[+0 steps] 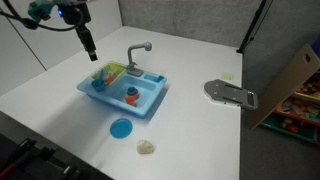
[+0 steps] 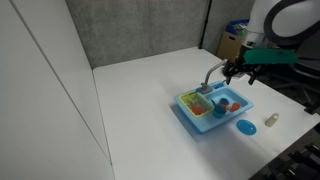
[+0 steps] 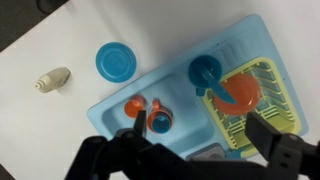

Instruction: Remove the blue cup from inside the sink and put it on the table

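Note:
The light-blue toy sink (image 1: 150, 100) (image 2: 197, 120) (image 3: 120, 95) stands on the white table (image 1: 190, 130) (image 2: 140, 110) with its grey faucet (image 1: 138, 52) at the back. In its basin sits the small blue cup (image 3: 161, 121) (image 1: 131, 97), touching a small orange-red item (image 3: 135, 104). My gripper (image 1: 89, 48) (image 2: 238, 72) (image 3: 200, 135) hangs open and empty well above the sink, its two dark fingers either side of the basin's edge in the wrist view.
The side compartment holds a yellow rack (image 3: 268, 85) with an orange-red bowl (image 3: 240, 92) and a blue piece (image 3: 205, 70). A flat blue disc (image 1: 121, 127) (image 3: 115, 62) and a beige lump (image 1: 146, 147) (image 3: 52, 79) lie on the table. A grey metal plate (image 1: 230, 93) lies nearby.

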You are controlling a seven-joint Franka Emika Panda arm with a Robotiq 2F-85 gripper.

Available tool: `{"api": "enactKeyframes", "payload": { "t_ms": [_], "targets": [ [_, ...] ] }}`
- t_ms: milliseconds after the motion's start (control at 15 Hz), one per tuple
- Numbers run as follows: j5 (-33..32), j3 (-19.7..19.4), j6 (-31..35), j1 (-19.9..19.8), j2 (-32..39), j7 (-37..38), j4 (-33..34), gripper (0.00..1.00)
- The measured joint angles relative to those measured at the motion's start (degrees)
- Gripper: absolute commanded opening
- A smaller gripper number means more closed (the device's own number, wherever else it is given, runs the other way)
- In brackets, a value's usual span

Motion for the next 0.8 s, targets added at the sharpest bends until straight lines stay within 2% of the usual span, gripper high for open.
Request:
{"api": "enactKeyframes", "payload": {
  "t_ms": [400, 800],
  "targets": [
    [-0.31, -4.79, 0.61, 2.79, 9.39, 0.5, 6.85, 1.0],
    [-0.31, -5.65, 0.75, 4.06, 10.0, 1.2, 7.46, 1.0]
  ]
}}
